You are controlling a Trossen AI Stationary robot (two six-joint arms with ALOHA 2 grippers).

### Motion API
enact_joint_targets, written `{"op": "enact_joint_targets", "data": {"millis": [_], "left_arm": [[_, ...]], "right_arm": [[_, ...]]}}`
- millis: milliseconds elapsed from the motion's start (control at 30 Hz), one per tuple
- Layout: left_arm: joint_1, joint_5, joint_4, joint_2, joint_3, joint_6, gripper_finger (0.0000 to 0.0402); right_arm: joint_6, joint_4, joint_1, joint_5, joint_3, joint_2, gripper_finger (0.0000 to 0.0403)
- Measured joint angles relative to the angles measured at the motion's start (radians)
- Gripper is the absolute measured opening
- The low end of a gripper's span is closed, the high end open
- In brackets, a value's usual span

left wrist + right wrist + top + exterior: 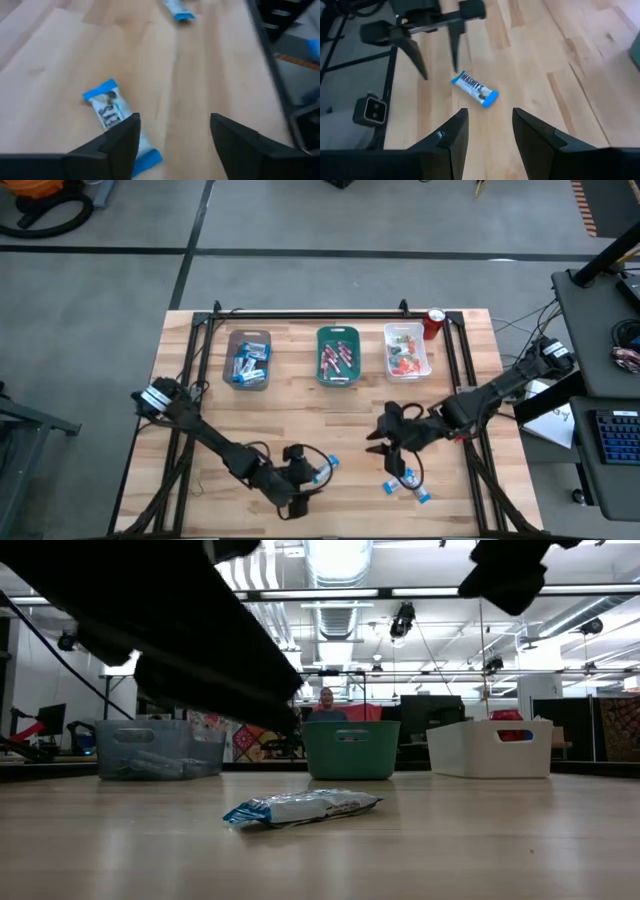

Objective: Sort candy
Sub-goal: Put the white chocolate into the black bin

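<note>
While loose blue-and-white bars (326, 468) remain unsorted near the front edge, left gripper (300, 502) poised beside one, jaws spread for pickup — right gripper (378, 442) likewise spread, empty.

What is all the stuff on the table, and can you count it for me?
Loose candy bars: three, blue and white; one by the left gripper, two near the front edge under the right gripper.
Grey tray: one, back left; holds blue-and-white bars, too many to count.
Teal tray: one, back middle; holds red and pink sticks.
White tray: one, back right; holds red, orange and green pieces.
Red can: one, back right corner beside the white tray.
Table: one, light wood, black frame.
Person: one, far off in the room behind the teal tray.
Left gripper: front middle, open, beside a bar.
Right gripper: right of centre, open, above the table.
</note>
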Motion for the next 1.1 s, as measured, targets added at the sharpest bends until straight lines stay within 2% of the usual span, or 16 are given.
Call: {"op": "enact_joint_targets", "data": {"millis": [200, 467, 567, 733, 1000, 1100], "left_arm": [[0.000, -0.080, -0.102, 0.076, 0.077, -0.049, 0.0256], [0.007, -0.173, -0.229, 0.140, 0.106, -0.189, 0.0258], [0.007, -0.176, -0.234, 0.145, 0.096, -0.212, 0.0255], [0.007, -0.183, -0.236, 0.145, 0.086, -0.212, 0.0210], [0.007, -0.184, -0.238, 0.143, 0.077, -0.214, 0.0086], [0.007, -0.184, -0.239, 0.141, 0.077, -0.222, 0.0069]], "right_arm": [[0.000, -0.006, 0.051, 0.029, 0.000, -0.003, 0.0142], [-0.003, -0.010, 0.065, 0.047, 0.000, 0.005, 0.0141], [-0.006, -0.008, 0.065, 0.048, 0.000, 0.007, 0.0141], [-0.011, -0.008, 0.065, 0.060, 0.000, 0.007, 0.0141], [-0.036, -0.009, 0.065, 0.074, 0.000, 0.008, 0.0141], [-0.046, -0.009, 0.065, 0.074, -0.001, 0.008, 0.0141]]}}
